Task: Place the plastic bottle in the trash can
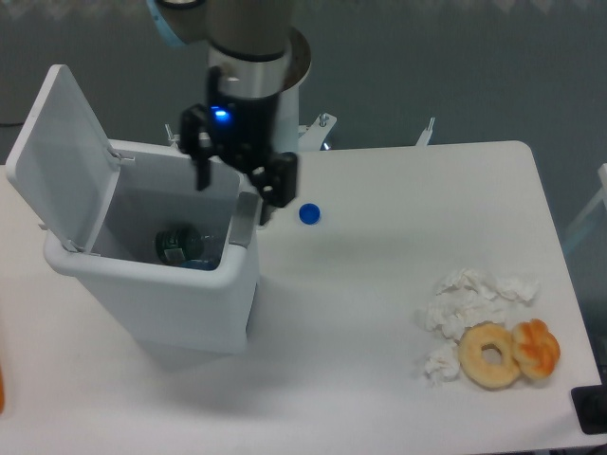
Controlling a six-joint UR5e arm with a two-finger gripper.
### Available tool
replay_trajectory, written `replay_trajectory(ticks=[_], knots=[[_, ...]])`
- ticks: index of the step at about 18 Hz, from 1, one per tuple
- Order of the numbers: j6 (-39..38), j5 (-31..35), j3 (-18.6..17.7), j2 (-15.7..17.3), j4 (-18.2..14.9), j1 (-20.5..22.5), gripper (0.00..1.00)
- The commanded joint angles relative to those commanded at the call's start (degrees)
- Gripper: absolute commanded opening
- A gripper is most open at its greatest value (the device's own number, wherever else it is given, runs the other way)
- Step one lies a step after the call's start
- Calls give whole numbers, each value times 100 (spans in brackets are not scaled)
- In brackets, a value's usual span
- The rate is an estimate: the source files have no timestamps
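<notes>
Camera view, white table [379, 284], grey wall [427, 66]

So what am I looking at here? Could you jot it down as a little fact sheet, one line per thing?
trash can: white bin on the table's left side, lid tipped open
plastic bottle: lying inside the bin, at the bottom
gripper: open, empty, above the bin's right rim
blue cap: on the table, right of the bin
tissues: crumpled white, near the right edge
pastries: a ring donut and an orange-glazed piece, touching, by the tissues
</notes>
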Motion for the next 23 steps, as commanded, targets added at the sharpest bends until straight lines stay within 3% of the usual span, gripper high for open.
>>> replay_trajectory(ticks=[3, 6, 12, 16, 23], knots=[[96, -176, 9, -52, 9, 694, 100], [578, -19, 9, -438, 26, 1012, 100], [1687, 1053, 9, -1351, 44, 1179, 100], [2108, 1344, 254, -2099, 474, 1391, 100], [2338, 1538, 246, -2180, 650, 1364, 100]])
